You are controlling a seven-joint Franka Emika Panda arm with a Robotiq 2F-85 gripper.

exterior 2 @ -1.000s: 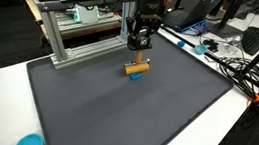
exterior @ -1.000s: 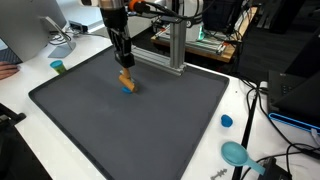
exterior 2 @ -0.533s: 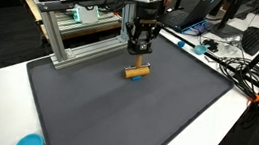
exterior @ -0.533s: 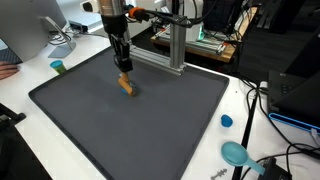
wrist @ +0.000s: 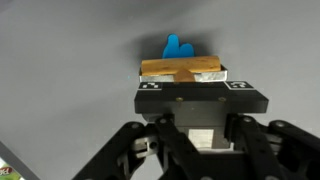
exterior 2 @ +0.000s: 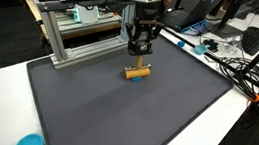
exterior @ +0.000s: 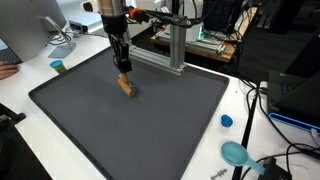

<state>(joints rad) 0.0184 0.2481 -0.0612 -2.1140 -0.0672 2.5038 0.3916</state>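
Mat (exterior: 150, 130): dark grey, covering the white table.
Near edge: teal scoop (exterior: 236, 153) and blue cap (exterior: 227, 121), well apart from the work.
Roller: wooden roller (exterior 2: 137, 71) toward the far side, straight beneath the claw, long axis crosswise to the fingers; blue piece (wrist: 178, 46) shows past its far edge.
Claw: claw (exterior 2: 140, 54) points down, pressed together on the wooden roller's upright handle.
Behind: metal frame (exterior 2: 74, 35).
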